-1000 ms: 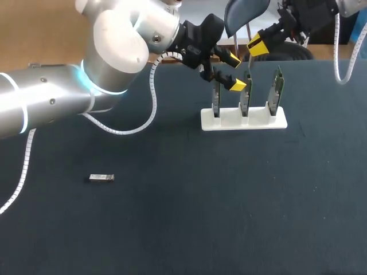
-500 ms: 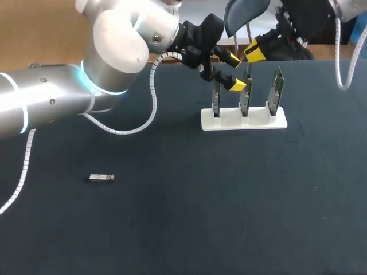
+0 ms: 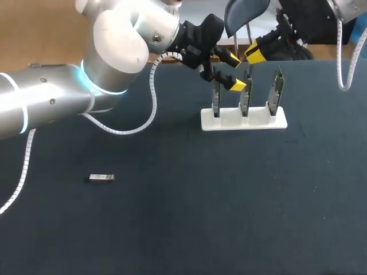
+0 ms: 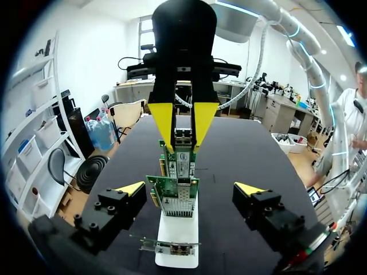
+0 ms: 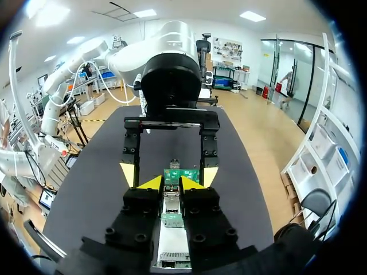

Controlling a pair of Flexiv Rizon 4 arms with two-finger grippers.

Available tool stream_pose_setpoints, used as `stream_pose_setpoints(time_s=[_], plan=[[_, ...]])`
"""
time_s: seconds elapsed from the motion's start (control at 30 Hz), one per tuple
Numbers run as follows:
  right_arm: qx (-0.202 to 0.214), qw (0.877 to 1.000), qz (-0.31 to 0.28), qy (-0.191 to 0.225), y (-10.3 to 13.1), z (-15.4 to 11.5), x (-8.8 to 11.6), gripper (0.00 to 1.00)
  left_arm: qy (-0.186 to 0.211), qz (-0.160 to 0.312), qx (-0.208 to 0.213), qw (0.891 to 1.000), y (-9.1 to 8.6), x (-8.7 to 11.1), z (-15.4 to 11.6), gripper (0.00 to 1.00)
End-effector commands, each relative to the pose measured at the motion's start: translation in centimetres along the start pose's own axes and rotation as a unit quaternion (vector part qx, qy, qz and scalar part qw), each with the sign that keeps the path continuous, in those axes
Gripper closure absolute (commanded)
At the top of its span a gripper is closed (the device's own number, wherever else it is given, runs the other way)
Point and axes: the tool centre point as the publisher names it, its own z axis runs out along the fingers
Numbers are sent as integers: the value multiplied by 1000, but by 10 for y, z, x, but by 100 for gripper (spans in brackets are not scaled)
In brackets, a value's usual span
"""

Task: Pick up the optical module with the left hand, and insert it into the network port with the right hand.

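Observation:
My right gripper (image 3: 255, 51) hangs over the row of green network cards (image 3: 245, 97) on a white stand (image 3: 243, 121). It is shut on a silver optical module (image 5: 171, 201), seen between its yellow fingers (image 4: 163, 123) in the left wrist view, just above a card's top edge (image 5: 181, 175). My left gripper (image 3: 234, 71) is open at the row's left end with nothing in it. Its tips stand to either side of the nearest card (image 4: 172, 195). A second optical module (image 3: 101, 178) lies flat on the dark table at the left.
The white stand holds three upright cards in a row at the back of the dark mat (image 3: 189, 195). My left arm (image 3: 51, 97) spans the back left, with its white cable (image 3: 150, 109) looping down onto the table.
My right gripper has shifted slightly down and left toward the cards, then stopped. The left arm and the module on the table have not moved.

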Motion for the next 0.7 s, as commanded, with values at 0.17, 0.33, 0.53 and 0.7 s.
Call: stream_pose_setpoints(time_s=[0.17,0.33,0.53,0.7], plan=[[-3,1000,3,-1,-1,2,2,100,2,0,1,1000,1,-1,0,0],[-2,1000,7,-1,-1,3,4,100,2,0,1,1000,1,-1,0,0],[-3,1000,11,-4,0,6,6,100,2,0,1,1000,1,-1,0,0],[-3,1000,11,-5,0,6,5,100,2,0,1,1000,1,-1,0,0]])
